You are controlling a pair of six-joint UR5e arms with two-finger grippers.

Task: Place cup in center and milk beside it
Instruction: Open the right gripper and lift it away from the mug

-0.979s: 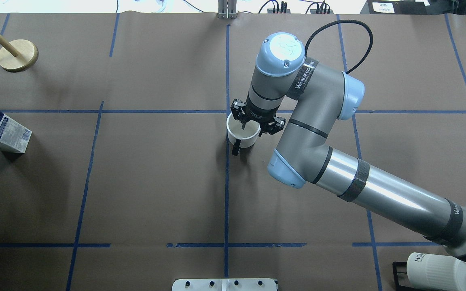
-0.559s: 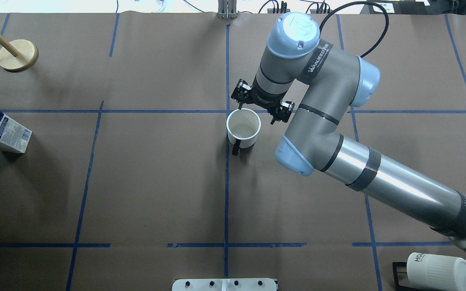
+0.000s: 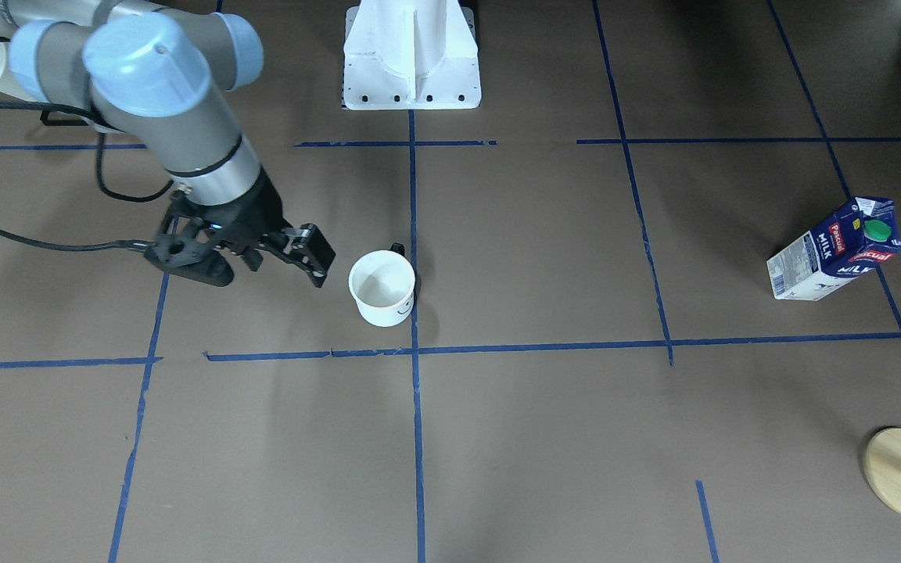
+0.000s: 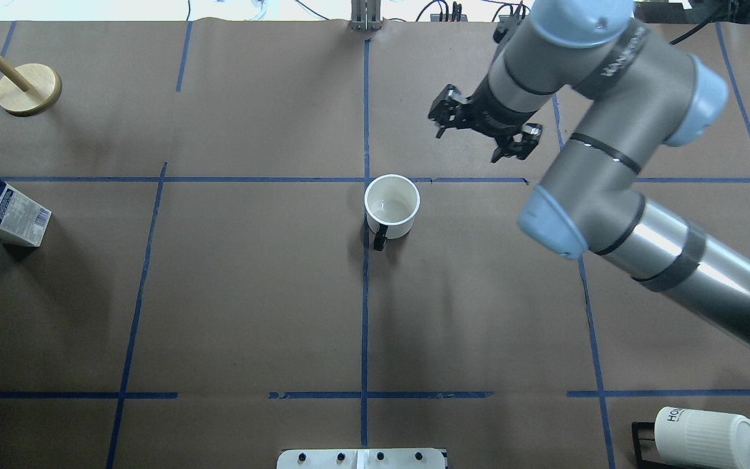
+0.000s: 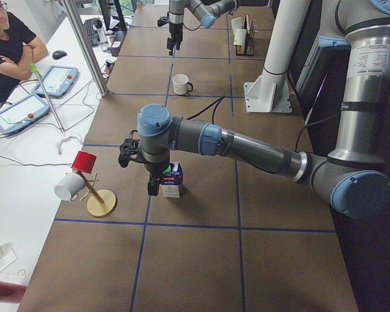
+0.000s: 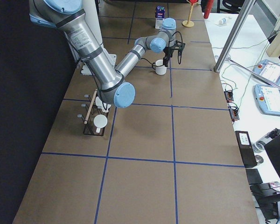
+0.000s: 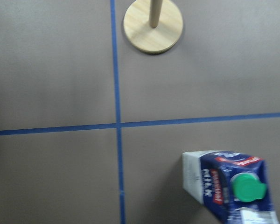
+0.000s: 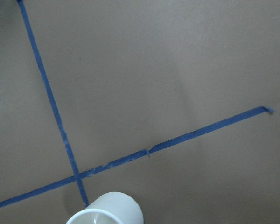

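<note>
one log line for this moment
cup: upright at center | right gripper: jaws open, clear of cup | milk: far left, not yet placed

The right arm (image 4: 674, 260) is silver tubing with pale-blue joint caps (image 4: 700, 98). A black cable (image 3: 83, 249) leaves its black pincer (image 4: 479, 133).

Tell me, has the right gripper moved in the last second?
Yes. From over the cup, the right gripper went rightward and beyond the horizontal tape line, overhead view.

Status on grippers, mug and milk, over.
Right gripper open, empty, off the white smiley mug. Mug upright by centre tape cross. Left gripper beside blue-and-white milk carton, open; carton far from mug.
</note>
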